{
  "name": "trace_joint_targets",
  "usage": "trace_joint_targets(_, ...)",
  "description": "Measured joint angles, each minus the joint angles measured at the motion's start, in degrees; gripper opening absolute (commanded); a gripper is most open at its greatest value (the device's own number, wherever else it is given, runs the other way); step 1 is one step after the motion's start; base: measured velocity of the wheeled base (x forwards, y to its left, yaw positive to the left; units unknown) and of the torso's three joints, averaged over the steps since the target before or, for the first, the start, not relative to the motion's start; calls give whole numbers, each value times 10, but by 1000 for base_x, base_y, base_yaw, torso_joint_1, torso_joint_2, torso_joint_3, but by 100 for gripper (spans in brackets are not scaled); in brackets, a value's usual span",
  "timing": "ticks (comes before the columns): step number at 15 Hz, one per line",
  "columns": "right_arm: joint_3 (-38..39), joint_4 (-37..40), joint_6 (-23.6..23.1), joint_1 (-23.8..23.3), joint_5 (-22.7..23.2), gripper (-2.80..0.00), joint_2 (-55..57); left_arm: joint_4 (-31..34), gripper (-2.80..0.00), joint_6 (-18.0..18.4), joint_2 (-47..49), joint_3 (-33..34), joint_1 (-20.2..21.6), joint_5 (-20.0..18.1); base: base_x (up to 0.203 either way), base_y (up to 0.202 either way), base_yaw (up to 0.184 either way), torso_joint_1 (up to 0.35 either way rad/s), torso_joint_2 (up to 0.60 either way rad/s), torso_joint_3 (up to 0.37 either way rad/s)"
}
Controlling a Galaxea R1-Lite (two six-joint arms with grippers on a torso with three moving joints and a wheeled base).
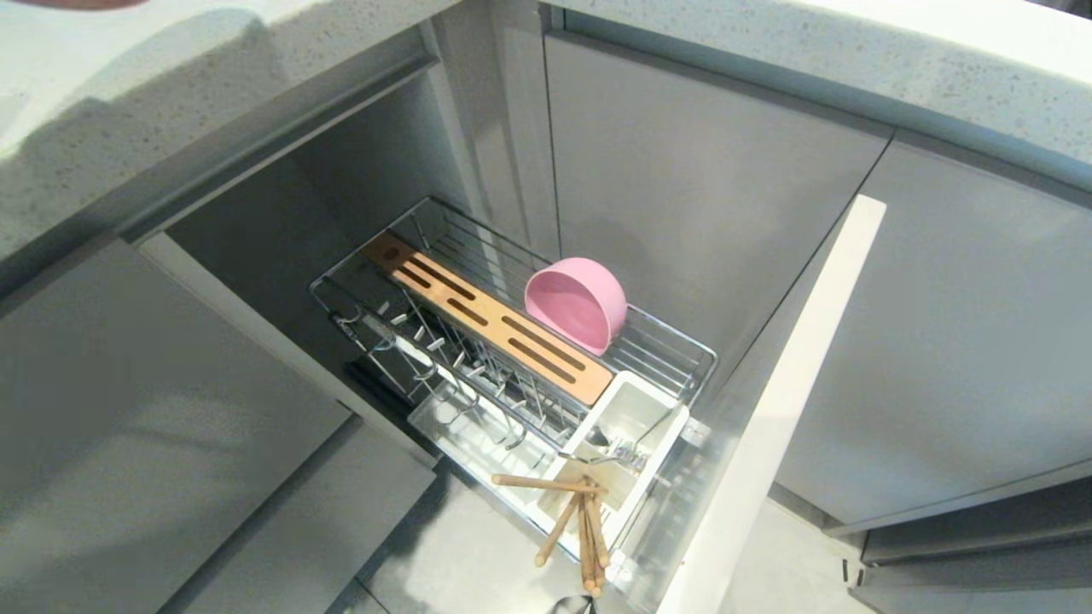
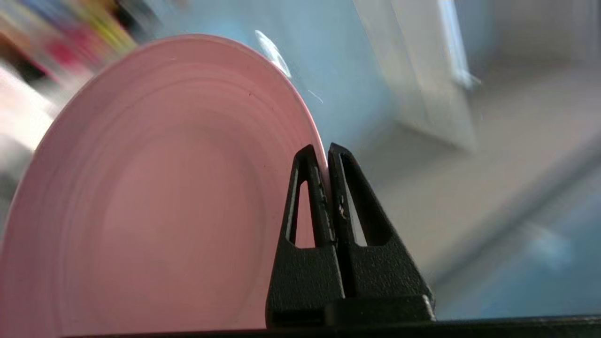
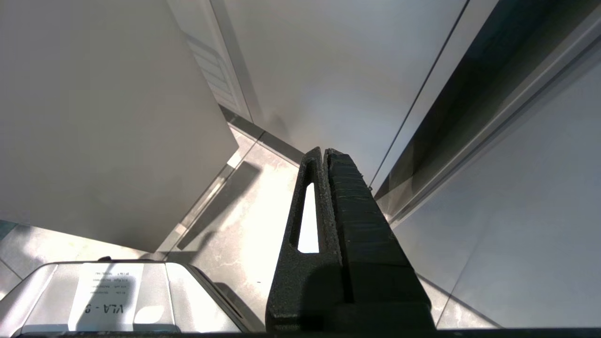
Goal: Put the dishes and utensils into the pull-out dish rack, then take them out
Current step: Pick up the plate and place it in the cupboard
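A: Left wrist view, item one: round matte pink bowl (image 2: 155,197), plain, faint concentric rings, on edge; left gripper (image 2: 327,151) fingers pinch its rim.

B: Head view?

A: Deep round pink bowl (image 1: 578,303) tipped on its side in the chrome wire pull-out dish rack (image 1: 682,354); light wooden chopsticks (image 1: 580,520) in its white box.

B: Right gripper (image 3: 325,152)?

A: Fingers pressed together, empty.

Speckled pale stone countertop (image 1: 853,60) runs along top. Flat grey cabinet fronts (image 1: 699,188) below, handle-less. Dark open cabinet recess (image 1: 281,213) at centre. Pale grey marbled floor tiles (image 3: 244,234), brightly lit. Blurred blue surface (image 2: 347,80) behind, possibly wall.
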Motion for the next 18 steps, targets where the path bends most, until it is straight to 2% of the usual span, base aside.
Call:
trace_joint_targets(3, 0, 0, 0, 0, 0, -280, 0, -10, -280, -63, -34, 46, -49, -72, 0, 0, 0, 0, 0, 0)
trace_joint_targets(5, 0, 0, 0, 0, 0, -280, 0, -6, -280, -90, -44, 70, -70, -83, 0, 0, 0, 0, 0, 0)
trace_joint_targets(7, 0, 0, 0, 0, 0, -280, 0, 7, -280, -96, -43, 88, -80, -79, 0, 0, 0, 0, 0, 0)
trace_joint_targets(13, 0, 0, 0, 0, 0, -280, 0, 110, -280, -83, -6, 99, -89, 43, 0, 0, 0, 0, 0, 0)
trace_joint_targets(16, 0, 0, 0, 0, 0, -280, 0, 113, -280, -68, 40, 84, -108, 135, 0, 0, 0, 0, 0, 0)
trace_joint_targets(18, 0, 0, 0, 0, 0, -280, 0, 111, -280, -69, 84, 72, -148, 211, 0, 0, 0, 0, 0, 0)
